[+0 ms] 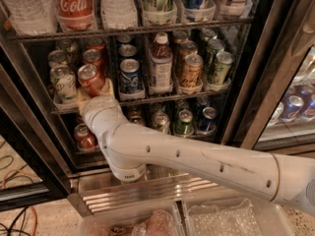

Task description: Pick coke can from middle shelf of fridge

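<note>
The coke can is being closed on by the end effector at the front left of the middle shelf of the fridge. Other cans and a brown bottle are held in clear trays.

A shop-like spot: a glass-doored commercial drinks fridge packed with cans; the gripper is at nine o'clock, at the middle shelf.

White smooth arm, thick round tube, small dark holes in a row, rounded elbow joint, tan gripper at the middle shelf, left side.
</note>
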Robot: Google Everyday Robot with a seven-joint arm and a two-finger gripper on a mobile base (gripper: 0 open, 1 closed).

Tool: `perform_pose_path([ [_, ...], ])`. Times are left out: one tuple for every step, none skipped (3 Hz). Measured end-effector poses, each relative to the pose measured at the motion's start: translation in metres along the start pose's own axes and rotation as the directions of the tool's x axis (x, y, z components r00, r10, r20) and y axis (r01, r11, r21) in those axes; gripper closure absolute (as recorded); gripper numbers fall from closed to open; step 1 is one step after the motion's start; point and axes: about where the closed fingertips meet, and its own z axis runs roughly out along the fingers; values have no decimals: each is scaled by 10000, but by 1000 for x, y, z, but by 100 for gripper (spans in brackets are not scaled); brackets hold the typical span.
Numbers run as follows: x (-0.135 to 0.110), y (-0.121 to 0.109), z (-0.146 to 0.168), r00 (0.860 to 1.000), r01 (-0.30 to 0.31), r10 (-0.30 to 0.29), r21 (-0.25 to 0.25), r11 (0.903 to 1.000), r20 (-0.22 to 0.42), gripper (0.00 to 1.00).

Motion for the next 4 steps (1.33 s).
perform_pose_path([
  [0,-3,-2,10000,2,-2,1,10000,-1,87],
  [7,-12,-3,9997,4,1,247,9997,-228,100],
  [11,-14,0,9994,-50,60,297,9995,-330,100],
  [7,-14,0,9994,-49,59,296,9995,-330,100],
])
